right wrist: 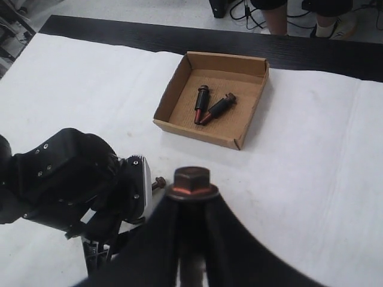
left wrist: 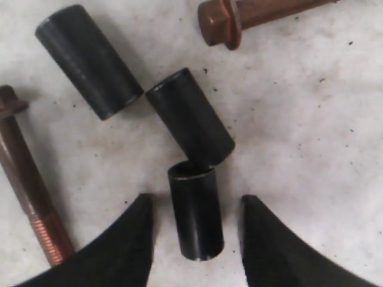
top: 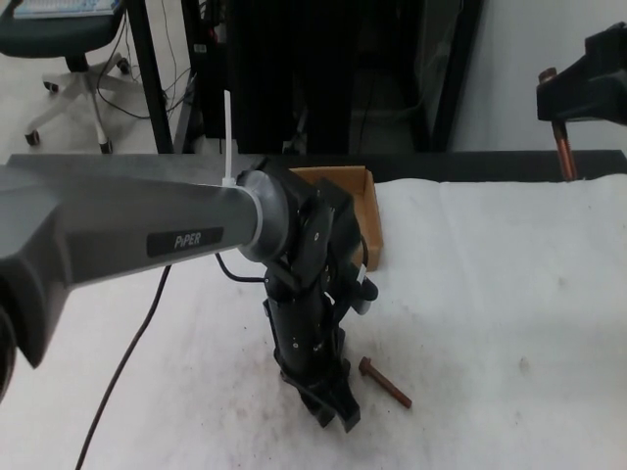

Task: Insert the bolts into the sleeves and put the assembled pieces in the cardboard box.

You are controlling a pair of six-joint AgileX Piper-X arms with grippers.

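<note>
On the white surface (top: 509, 274), some way out from the cardboard box (right wrist: 197, 134) on the arms' side, the left hand (left wrist: 195, 200) points down. Its fingers stand apart around a sleeve (left wrist: 195, 233), a short matte black tube lying flat, one end against a second sleeve (left wrist: 190, 116). A third sleeve (left wrist: 87, 60) and two coppery flanged hex-head bolts (left wrist: 27, 185) lie near. The right hand (right wrist: 191, 206) is clamped on another coppery bolt (right wrist: 191, 181), raised, well apart from the box. Two assembled pieces (right wrist: 200, 104) lie inside the box.
</note>
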